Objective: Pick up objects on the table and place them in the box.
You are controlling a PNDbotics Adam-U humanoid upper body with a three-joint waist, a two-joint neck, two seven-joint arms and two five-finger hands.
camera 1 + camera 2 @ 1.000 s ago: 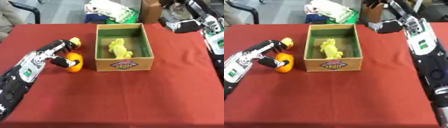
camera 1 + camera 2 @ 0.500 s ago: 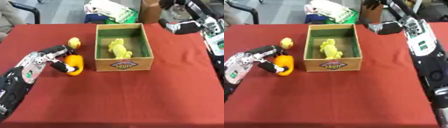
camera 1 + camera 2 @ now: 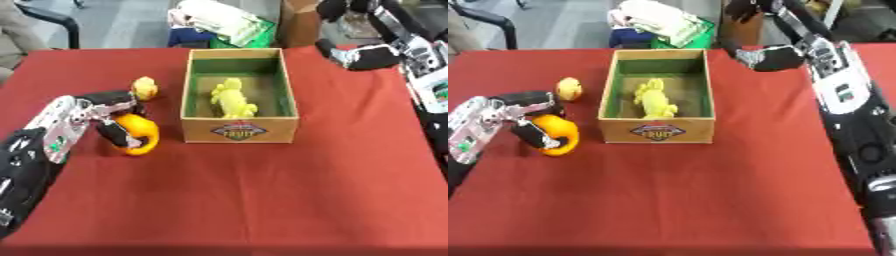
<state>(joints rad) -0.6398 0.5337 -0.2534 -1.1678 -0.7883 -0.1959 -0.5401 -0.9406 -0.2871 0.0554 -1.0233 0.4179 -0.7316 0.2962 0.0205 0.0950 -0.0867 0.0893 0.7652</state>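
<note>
An orange fruit [image 3: 138, 138] lies on the red table left of the box, and my left hand [image 3: 108, 116] is curled round it, thumb on the near side and fingers over the far side. A small yellow fruit [image 3: 144, 88] sits just behind that hand. The cardboard box [image 3: 235, 131] with a green inside stands in the middle and holds a yellow piece [image 3: 230, 99]. My right hand [image 3: 768, 57] hangs above the table's far right, past the box's back corner, fingers curled with nothing in them.
Beyond the table's far edge lie a white and green bundle [image 3: 220, 20] and a brown carton [image 3: 299, 22]. The red cloth [image 3: 245, 195] stretches bare toward the front. A chair [image 3: 48, 22] stands at the far left.
My left hand has lowered a little at the orange fruit, which is still beside the box. The small yellow fruit is still behind it. The right arm stays.
</note>
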